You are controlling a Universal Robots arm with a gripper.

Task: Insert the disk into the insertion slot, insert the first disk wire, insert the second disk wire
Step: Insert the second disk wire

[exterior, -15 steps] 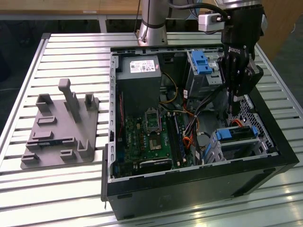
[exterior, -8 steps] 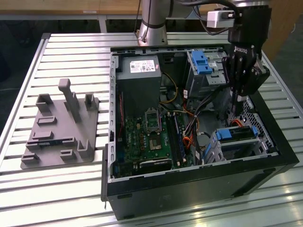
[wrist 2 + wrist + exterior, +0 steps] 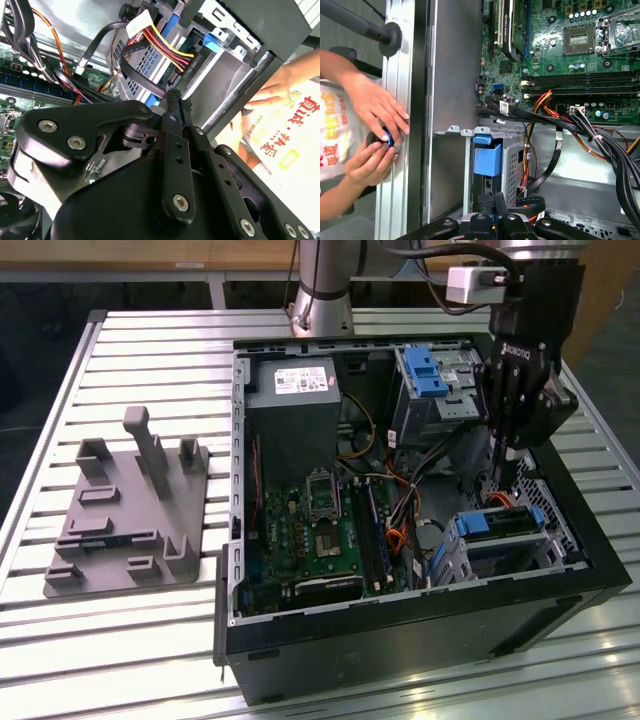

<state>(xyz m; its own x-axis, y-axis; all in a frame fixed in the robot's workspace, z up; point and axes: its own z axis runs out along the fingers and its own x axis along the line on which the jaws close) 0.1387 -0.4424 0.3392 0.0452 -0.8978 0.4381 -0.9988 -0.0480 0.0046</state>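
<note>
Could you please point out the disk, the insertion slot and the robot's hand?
disk (image 3: 500,524), exterior view, its blue carrier frame.
insertion slot (image 3: 510,552), exterior view, the grey cage's side.
hand (image 3: 179,95), second wrist view, midway between the fingertips.

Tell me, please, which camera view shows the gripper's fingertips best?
The second wrist view: the gripper has its fingertips pressed together beside the black cable. The exterior view shows the gripper from farther off, lowered into the computer case; the first wrist view shows the gripper foreshortened.

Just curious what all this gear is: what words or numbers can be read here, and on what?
Claw: white maker's lettering on its body, small; not quoted.
Power supply label: print too small to read.
White fabric by the person's hands: red characters, cut off.
Motherboard: markings too small to read.
</note>
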